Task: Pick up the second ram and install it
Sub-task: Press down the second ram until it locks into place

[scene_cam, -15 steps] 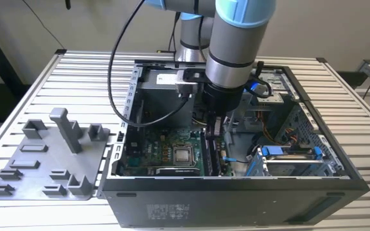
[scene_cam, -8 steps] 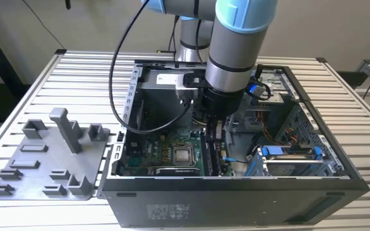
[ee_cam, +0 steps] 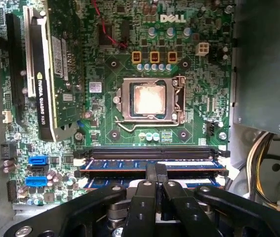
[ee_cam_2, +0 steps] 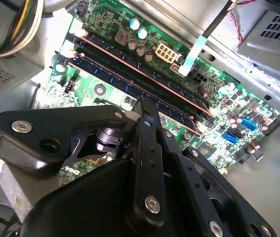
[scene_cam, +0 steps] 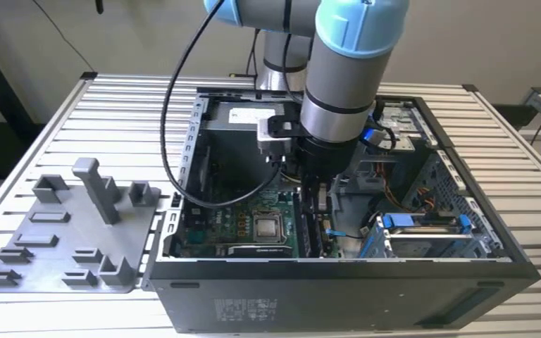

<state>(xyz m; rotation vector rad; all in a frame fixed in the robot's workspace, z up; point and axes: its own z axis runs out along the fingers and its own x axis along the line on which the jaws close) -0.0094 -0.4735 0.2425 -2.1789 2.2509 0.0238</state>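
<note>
The second ram (ee_cam: pixel 152 174) sat edge-up in a memory slot on the motherboard (ee_cam: pixel 189 106), parallel to and just beside another blue stick (ee_cam: pixel 130 162) farther from the CPU socket (ee_cam: pixel 148 100); whether it was fully seated could not be told. In the second wrist view the same two sticks ran as parallel dark strips, the second ram (ee_cam_2: pixel 130 84) passing under the fingertips. The gripper (ee_cam: pixel 155 173) was straight above that stick, fingers pressed together with the tips meeting on its top edge near mid-length; the closed fingers were pressing down on the stick, not pinching it. In the exterior view the gripper (scene_cam: pixel 314 201) reached down from the arm (scene_cam: pixel 346 70) into the open computer case (scene_cam: pixel 346 282), landing at the slot bank on the exterior view's right of the CPU socket (scene_cam: pixel 268 227). A graphics card (ee_cam: pixel 46 74) stood in an expansion slot well apart from the memory bank. Outside the case, on the exterior view's left, a grey parts fixture (scene_cam: pixel 64 232) lay on the slatted table (scene_cam: pixel 110 113).
</note>
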